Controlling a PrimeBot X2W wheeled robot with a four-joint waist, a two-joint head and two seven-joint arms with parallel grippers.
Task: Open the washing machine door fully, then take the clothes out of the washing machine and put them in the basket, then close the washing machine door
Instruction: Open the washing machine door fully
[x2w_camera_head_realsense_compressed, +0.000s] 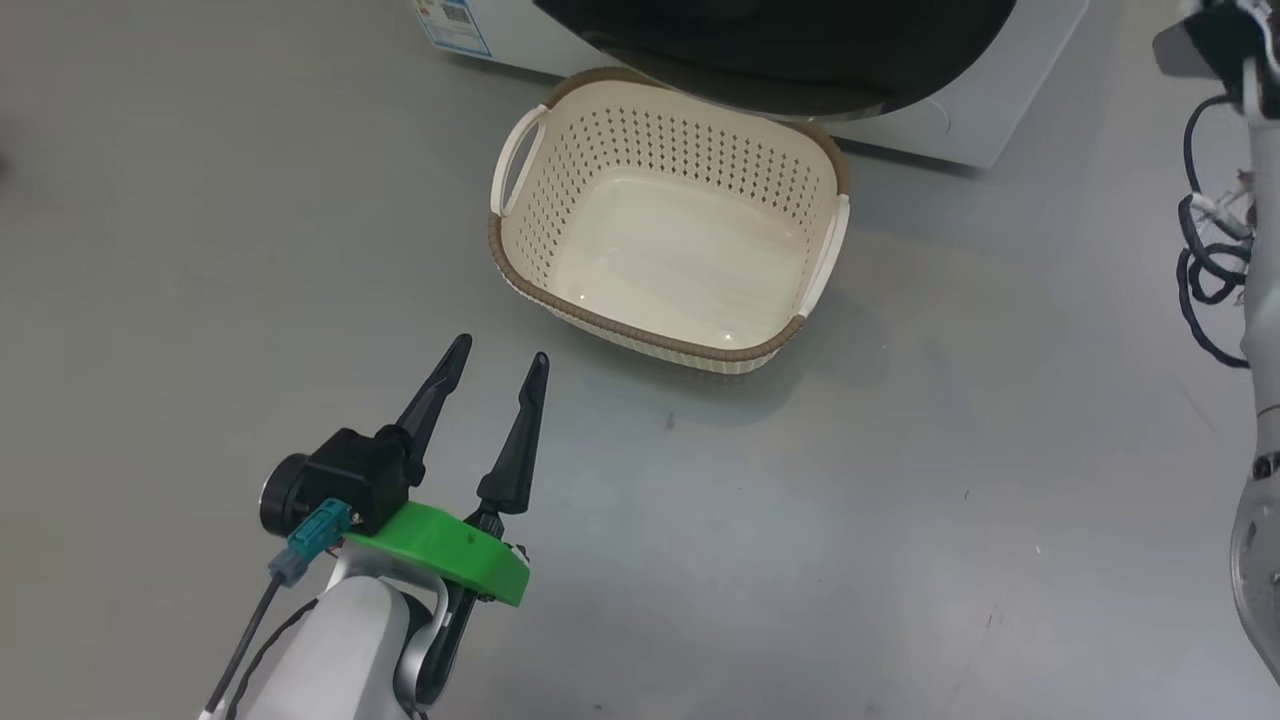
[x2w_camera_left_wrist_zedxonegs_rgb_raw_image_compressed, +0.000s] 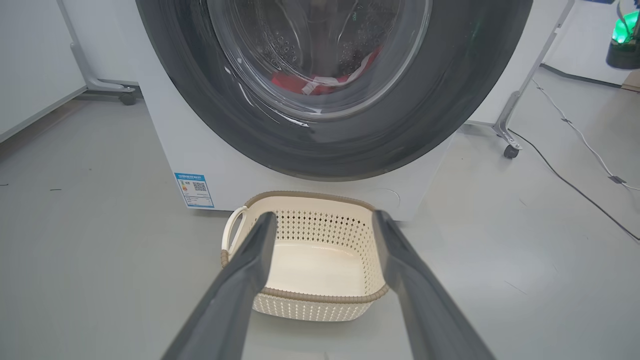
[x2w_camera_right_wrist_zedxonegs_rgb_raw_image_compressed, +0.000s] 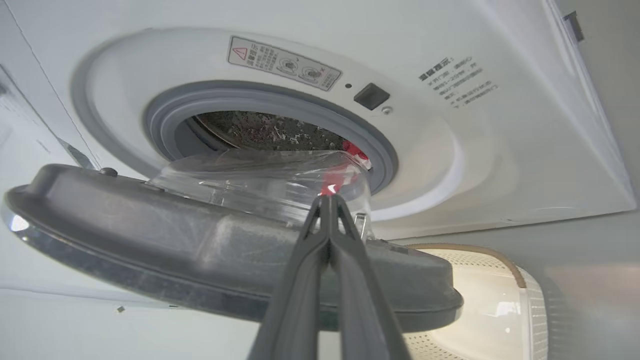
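The door (x2w_camera_right_wrist_zedxonegs_rgb_raw_image_compressed: 150, 240) hangs part-open above the basket (x2w_camera_head_realsense_compressed: 680, 140), which sits on the floor at the foot of the machine (x2w_camera_right_wrist_zedxonegs_rgb_raw_image_compressed: 500, 150); the clothes (x2w_camera_left_wrist_zedxonegs_rgb_raw_image_compressed: 295, 82) lie in the drum. The right gripper (x2w_camera_right_wrist_zedxonegs_rgb_raw_image_compressed: 327, 198), 2 fingers pressed together on nothing, may slip off the door's inner glass mid-push. The left gripper (x2w_camera_head_realsense_compressed: 500, 350) hovers spread, empty.

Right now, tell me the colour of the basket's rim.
Brown with a woven look; the basket shows best in the head view.

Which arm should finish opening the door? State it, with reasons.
Right. The right gripper, shut, sits at the inner face of the part-open door, placed to push it wider. The left gripper hangs open low over the floor before the basket, away from the door.
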